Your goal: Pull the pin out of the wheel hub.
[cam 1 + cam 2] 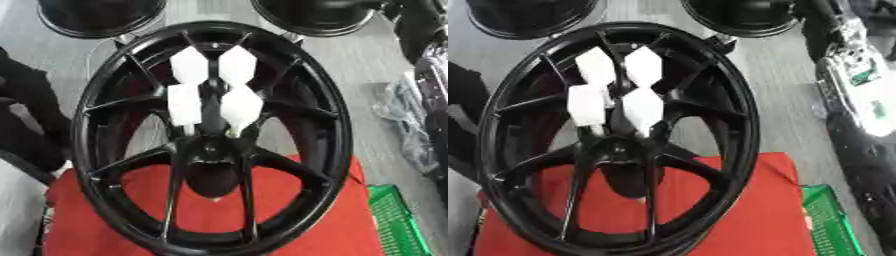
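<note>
Large glossy black spoked wheel hub (210, 145) at frame centre on red cloth (289, 210); four white blocky pieces (214, 90) clustered above its centre. Robot right hand partly seen, left unseen; finger state undeterminable.

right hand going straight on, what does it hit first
Hard to say: the hand itself shows only in part. The right arm runs along the right edge, beside the wheel hub, so its line seems to miss the rim and white pins.

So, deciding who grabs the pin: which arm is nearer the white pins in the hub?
Left, it seems: a dark arm-like shape lies beside the wheel's left rim, level with the white pins; the right arm stands clear of the right rim. Only part of the right hand shows.
</note>
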Controlling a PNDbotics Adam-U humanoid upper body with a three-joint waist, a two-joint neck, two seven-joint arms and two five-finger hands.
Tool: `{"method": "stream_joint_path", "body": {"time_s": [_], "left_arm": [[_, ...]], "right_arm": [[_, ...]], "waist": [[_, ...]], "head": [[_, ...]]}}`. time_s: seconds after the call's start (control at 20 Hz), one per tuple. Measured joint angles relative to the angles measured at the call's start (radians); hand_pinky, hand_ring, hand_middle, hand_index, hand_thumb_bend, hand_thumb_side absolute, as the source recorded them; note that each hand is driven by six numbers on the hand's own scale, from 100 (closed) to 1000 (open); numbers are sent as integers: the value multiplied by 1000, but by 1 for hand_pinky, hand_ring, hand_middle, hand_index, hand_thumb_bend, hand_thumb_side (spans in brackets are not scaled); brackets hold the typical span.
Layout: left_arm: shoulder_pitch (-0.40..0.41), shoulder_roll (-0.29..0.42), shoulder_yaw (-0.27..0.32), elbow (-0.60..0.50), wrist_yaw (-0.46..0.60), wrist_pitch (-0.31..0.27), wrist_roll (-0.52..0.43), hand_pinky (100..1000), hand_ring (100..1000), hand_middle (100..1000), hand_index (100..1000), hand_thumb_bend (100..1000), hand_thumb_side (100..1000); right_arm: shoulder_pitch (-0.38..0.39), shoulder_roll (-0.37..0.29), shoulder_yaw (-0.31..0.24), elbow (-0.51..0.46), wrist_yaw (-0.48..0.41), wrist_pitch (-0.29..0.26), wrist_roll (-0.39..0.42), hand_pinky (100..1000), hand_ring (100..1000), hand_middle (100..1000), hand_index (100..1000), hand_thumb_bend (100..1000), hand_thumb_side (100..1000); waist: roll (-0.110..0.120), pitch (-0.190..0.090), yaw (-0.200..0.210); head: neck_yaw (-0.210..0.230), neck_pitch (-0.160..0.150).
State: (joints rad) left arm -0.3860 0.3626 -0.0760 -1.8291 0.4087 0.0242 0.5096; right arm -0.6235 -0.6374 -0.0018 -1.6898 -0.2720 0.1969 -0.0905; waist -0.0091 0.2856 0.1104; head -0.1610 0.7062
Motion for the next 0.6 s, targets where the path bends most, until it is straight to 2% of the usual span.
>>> {"method": "stream_joint_path", "body": {"time_s": [0.05, 0.1, 0.15, 0.35, 0.6], "left_arm": [[1, 3, 0, 2, -1, 0, 0, 575, 863, 784, 687, 393, 624], [4, 7, 0, 5, -3, 0, 0, 575, 864, 784, 687, 393, 624], [7, 9, 0, 5, -4, 0, 0, 575, 864, 785, 687, 392, 624], [9, 17, 0, 8, -5, 1, -1, 574, 866, 785, 687, 391, 627], [12, 29, -1, 11, -5, 4, -4, 575, 867, 786, 687, 390, 628]], "right_arm": [[-25, -28, 24, -1, 16, -2, 16, 788, 771, 765, 832, 100, 429], [-50, -55, 49, -3, 33, -5, 32, 789, 772, 763, 832, 100, 474], [-75, -81, 75, -4, 49, -9, 48, 789, 772, 765, 832, 100, 401], [-163, -186, 180, -10, 95, -38, 113, 796, 773, 762, 830, 100, 322], [-222, -315, 305, -40, 141, -78, 192, 803, 776, 764, 830, 100, 338]], "waist": [[-5, -3, -2], [-8, -5, -3], [-10, -6, -4], [-13, -8, -8], [-30, -10, -9]], "head": [[1, 3], [2, 4], [3, 5], [9, 12], [11, 13]]}}
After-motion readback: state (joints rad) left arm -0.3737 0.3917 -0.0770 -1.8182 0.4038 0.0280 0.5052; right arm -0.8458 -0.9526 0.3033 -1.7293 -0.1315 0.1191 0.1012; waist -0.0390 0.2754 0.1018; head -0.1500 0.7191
